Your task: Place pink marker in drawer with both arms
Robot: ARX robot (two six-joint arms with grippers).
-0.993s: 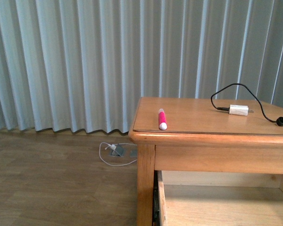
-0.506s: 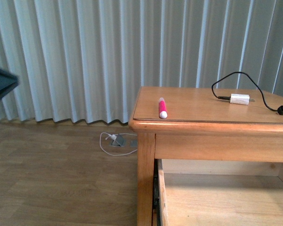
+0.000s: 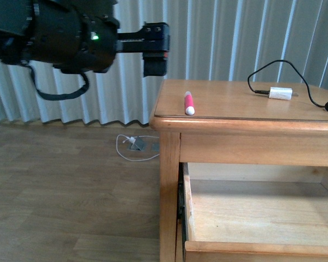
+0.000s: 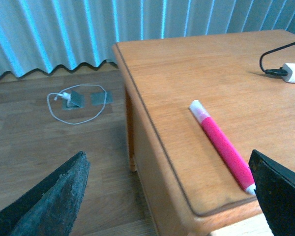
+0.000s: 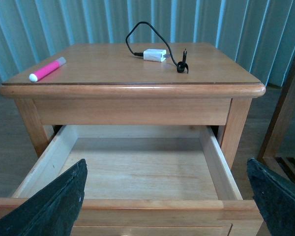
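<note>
The pink marker (image 3: 188, 102) lies near the front left corner of the wooden cabinet's top, white tip toward me. My left gripper (image 3: 155, 48) hangs open in the air above the cabinet's left edge and apart from the marker. In the left wrist view the marker (image 4: 221, 145) lies between the wide-spread fingers (image 4: 54, 201), close to one of them, with the left gripper (image 4: 167, 164) over the cabinet's edge. The drawer (image 3: 188, 204) is pulled out and empty. My right gripper (image 5: 167, 164) stands open in front of the drawer (image 5: 137, 204); the marker (image 5: 47, 69) also shows there.
A white charger block (image 3: 280, 93) with a black cable lies at the back right of the cabinet top (image 3: 235, 123). A white cord and grey plates (image 3: 135, 158) lie on the wood floor left of the cabinet. Pleated curtains hang behind. A wooden frame (image 5: 285, 132) stands beside the cabinet.
My left arm has swung into the front view from the left and now reaches toward the cabinet's corner. More of the open drawer shows. The marker has not moved.
</note>
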